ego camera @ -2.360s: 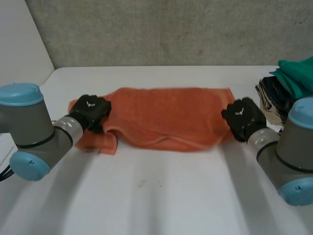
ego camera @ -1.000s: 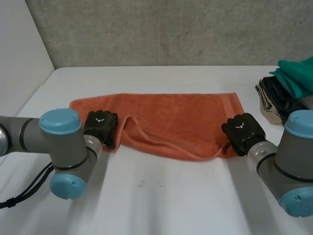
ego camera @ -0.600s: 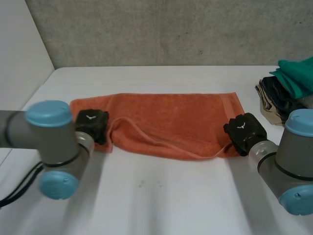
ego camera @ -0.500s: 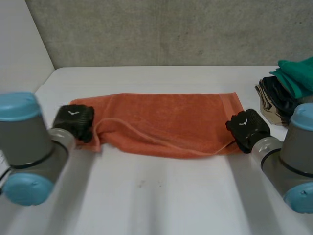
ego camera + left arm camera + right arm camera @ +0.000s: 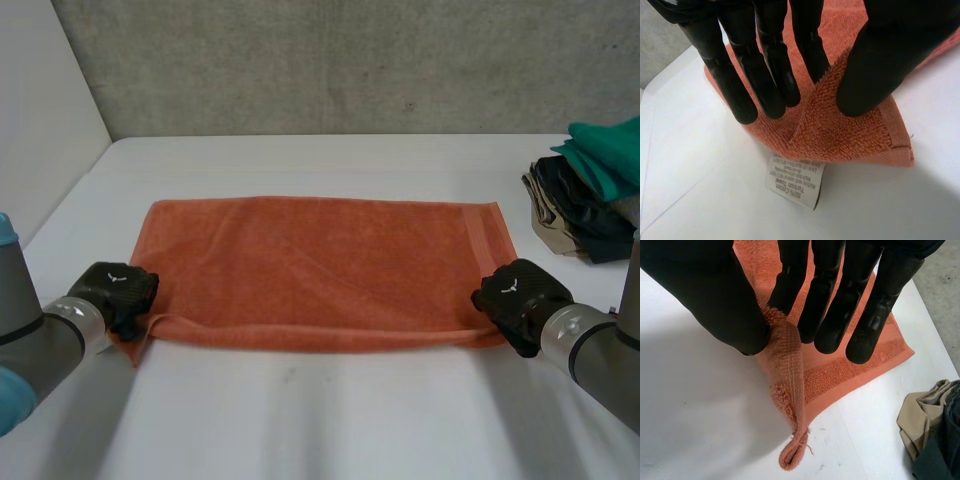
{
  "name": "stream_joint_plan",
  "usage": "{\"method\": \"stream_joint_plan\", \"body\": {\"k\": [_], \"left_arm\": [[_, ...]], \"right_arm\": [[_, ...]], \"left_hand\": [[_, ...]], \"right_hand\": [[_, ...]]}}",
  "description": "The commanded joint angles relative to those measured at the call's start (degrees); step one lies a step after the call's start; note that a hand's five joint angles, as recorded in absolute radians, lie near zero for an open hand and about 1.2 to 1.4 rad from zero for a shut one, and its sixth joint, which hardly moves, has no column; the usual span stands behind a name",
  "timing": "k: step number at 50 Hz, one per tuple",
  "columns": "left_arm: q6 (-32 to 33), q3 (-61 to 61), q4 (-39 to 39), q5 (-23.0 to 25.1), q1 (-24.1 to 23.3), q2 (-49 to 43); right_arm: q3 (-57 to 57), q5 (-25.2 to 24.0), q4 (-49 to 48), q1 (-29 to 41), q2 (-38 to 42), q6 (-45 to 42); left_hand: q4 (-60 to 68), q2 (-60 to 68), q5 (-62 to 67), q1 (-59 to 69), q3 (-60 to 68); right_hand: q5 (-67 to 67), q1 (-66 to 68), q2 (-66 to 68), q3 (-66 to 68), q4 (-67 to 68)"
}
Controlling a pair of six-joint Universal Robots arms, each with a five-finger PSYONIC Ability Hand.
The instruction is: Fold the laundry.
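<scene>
Head view: orange rectangular terry towel (image 5: 320, 270), bunched moments ago, now stretched flat on white surface (image 5: 320, 420). Left hand (image 5: 118, 292) pinches towel's near-left corner, right hand (image 5: 520, 298) pinches near-right corner. Likely ready for first fold.

Soft, even light lies bright on the white table (image 5: 300, 165) around the orange towel (image 5: 320, 270). A thin shadow runs under the towel's near edge. Behind the towel the grey wall (image 5: 330, 60) is dimmer; the clothes pile (image 5: 585, 195) beside the towel is dark in its folds.
</scene>
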Motion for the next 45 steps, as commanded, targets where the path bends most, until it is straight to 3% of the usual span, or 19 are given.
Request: {"method": "stream_joint_plan", "body": {"k": [1,8,14,18,28,33,37,39,45], "left_arm": [[-1.0,-1.3,0.7,-3.3,-2.0,5.3],[-1.2,-4.9,0.8,-4.0,-4.5,14.1],[-2.5,-7.1,1.3,-4.1,-6.0,14.1],[-3.9,-7.3,2.7,-4.8,-7.5,11.4],[-3.7,-4.0,16.2,-13.6,-7.6,-0.7],[-3.4,-3.4,16.8,-13.8,-7.4,-4.0],[-3.3,-4.2,16.7,-13.8,-7.1,-3.8],[-3.1,-5.2,16.6,-13.7,-7.0,-2.9],[-2.2,-8.2,16.4,-13.6,-6.9,2.5]], "right_arm": [[1.5,-0.2,-3.8,0.0,0.9,2.9],[1.5,-0.2,-4.1,0.0,0.8,3.0],[2.0,-0.2,-5.1,0.0,0.9,3.0],[2.1,-0.2,-5.1,0.1,1.1,3.0],[2.9,-0.2,-5.8,0.0,1.1,3.0],[2.9,0.0,-6.4,-0.1,1.1,3.0],[2.8,0.0,-6.4,-0.1,1.1,3.0],[2.6,0.0,-6.4,-0.1,1.0,3.0],[1.4,0.1,-5.7,-0.4,1.0,3.6]], "left_hand": [[-10.9,-11.0,-10.5,-8.9,-10.9],[-21.9,-21.9,-21.5,-19.9,-21.9],[-24.6,-24.6,-24.2,-22.6,-24.5],[-25.3,-25.3,-24.9,-23.2,-25.2],[-23.1,-23.1,-22.7,-21.1,-23.0],[-9.3,-9.3,-8.9,-7.3,-9.3],[8.3,8.3,8.7,10.4,8.4],[23.1,23.1,23.5,25.1,23.1],[23.1,23.1,23.6,25.2,23.2]], "right_hand": [[13.0,20.0,12.5,11.9,11.5],[13.0,20.0,12.5,11.9,11.5],[13.0,20.0,12.5,11.9,11.5],[13.0,20.0,12.5,11.9,11.5],[13.0,20.0,12.5,11.9,11.5],[13.0,20.0,12.5,11.9,11.5],[13.0,20.0,12.5,11.9,11.5],[13.0,20.0,12.5,11.9,11.5],[13.0,20.0,12.5,11.9,11.5]]}}
